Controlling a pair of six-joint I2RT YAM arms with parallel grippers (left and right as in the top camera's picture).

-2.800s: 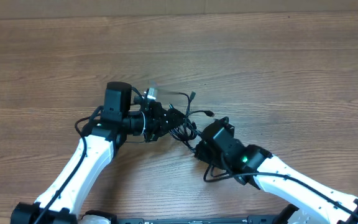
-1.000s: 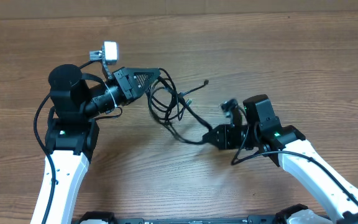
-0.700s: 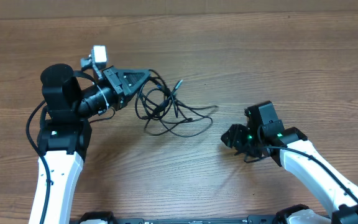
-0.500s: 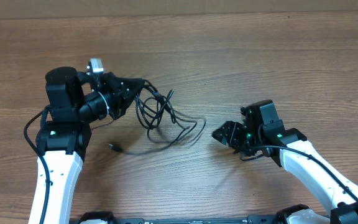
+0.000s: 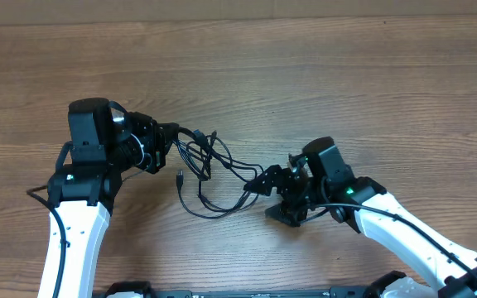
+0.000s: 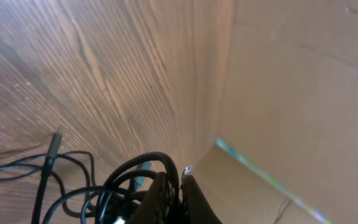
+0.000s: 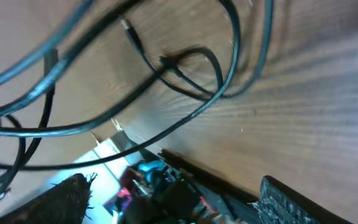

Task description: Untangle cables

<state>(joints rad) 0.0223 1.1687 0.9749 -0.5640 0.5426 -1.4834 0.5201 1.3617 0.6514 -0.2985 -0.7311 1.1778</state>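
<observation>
The cables [image 5: 214, 170] are thin black cords lying in loose loops on the wooden table [image 5: 346, 83], between the two arms. My left gripper [image 5: 175, 132] is shut on their left end. In the left wrist view its fingers [image 6: 166, 196] pinch a cable loop [image 6: 135, 168], and a plug tip [image 6: 55, 144] hangs to the left. My right gripper [image 5: 269, 202] stands wide open at the loops' right edge with nothing between its fingers. In the right wrist view the cables [image 7: 166, 68] cross above the spread fingers [image 7: 67, 199], one ending in a small silvery plug [image 7: 127, 26].
A loose plug end [image 5: 179, 175] rests on the table below the left gripper. The table's near edge runs just below both arms. Brown cardboard [image 6: 303, 93] stands behind the table's far edge.
The right gripper has opened and let go of the cable end, then swung left to the loops' right edge. The left gripper, still shut, has tilted down, and the cables have dropped onto the table.
</observation>
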